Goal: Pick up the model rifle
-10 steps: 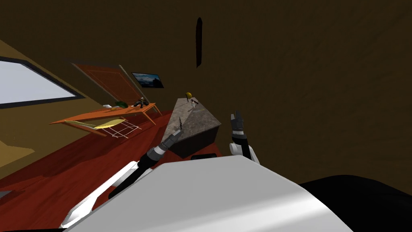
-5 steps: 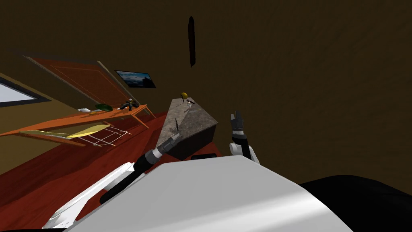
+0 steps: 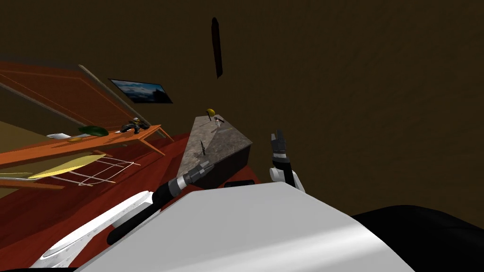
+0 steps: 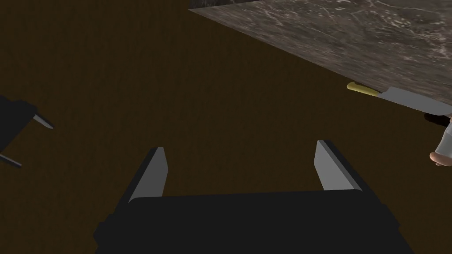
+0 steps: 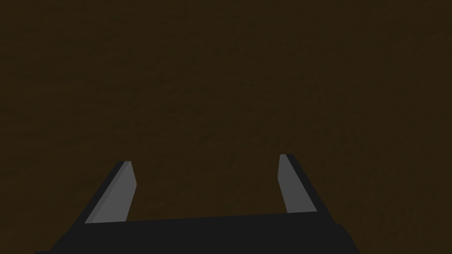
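A thin dark stick-like thing [image 3: 202,147], possibly the model rifle, lies on the near half of a marble-topped cabinet [image 3: 227,139]. At the top's far end sit a yellow-ended grey piece [image 3: 210,112] [image 4: 397,97] and a small white figure with a dark part [image 3: 217,120] [image 4: 441,147]. My left gripper [image 3: 211,163] [image 4: 240,145] is open and empty at the cabinet's near left corner, just below the dark stick. My right gripper [image 3: 278,137] [image 5: 205,158] is raised to the right of the cabinet, open and empty, facing the brown wall.
To the left stands an orange table [image 3: 56,146] carrying a green thing [image 3: 93,130] and a dark toy [image 3: 133,126], with a yellow wire-frame chair [image 3: 80,167] beside it. The floor is red. A picture [image 3: 140,90] hangs on the brown wall behind.
The whole head view has slid left, so I have turned to the right. My left gripper has dropped back from the dark stick toward the cabinet's near corner. The right arm holds still.
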Robot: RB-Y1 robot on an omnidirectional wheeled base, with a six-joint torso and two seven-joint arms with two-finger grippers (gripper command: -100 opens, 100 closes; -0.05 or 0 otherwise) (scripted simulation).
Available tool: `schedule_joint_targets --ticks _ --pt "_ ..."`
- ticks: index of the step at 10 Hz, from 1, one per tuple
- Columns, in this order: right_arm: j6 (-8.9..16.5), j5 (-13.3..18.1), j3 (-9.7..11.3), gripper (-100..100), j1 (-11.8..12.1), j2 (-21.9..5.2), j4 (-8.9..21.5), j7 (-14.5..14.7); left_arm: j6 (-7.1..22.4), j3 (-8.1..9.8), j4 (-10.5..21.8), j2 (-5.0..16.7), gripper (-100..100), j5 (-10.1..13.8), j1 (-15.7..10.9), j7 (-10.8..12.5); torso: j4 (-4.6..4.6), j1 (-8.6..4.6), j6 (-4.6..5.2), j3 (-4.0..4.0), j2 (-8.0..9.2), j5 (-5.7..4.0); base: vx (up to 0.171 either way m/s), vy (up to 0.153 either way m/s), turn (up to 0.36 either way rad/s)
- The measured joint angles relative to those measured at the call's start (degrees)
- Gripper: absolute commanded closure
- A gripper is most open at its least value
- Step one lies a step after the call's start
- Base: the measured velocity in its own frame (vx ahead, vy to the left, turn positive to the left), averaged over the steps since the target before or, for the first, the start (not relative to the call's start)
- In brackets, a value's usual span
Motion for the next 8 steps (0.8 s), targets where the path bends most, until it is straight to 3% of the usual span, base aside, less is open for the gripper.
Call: schedule_joint_targets --ticks 5,8 --pt "0.0 0.0 0.0 0 0.0 0.0 0.0 0.0 0.3 0.29 2.0 7.6 -100 -4.0 1.5 0.0 0.0 0.01 -0.07 -0.02 -0.04 0.0 -0.008 -0.002 -0.135" --pt "0.0 0.0 0.0 0 0.0 0.0 0.0 0.0 0.7 0.19 3.9 12.7 -100 -8.1 2.7 -0.1 -0.01 0.0 -0.01 -0.03 -0.05 0.0 -0.008 0.001 -0.184"
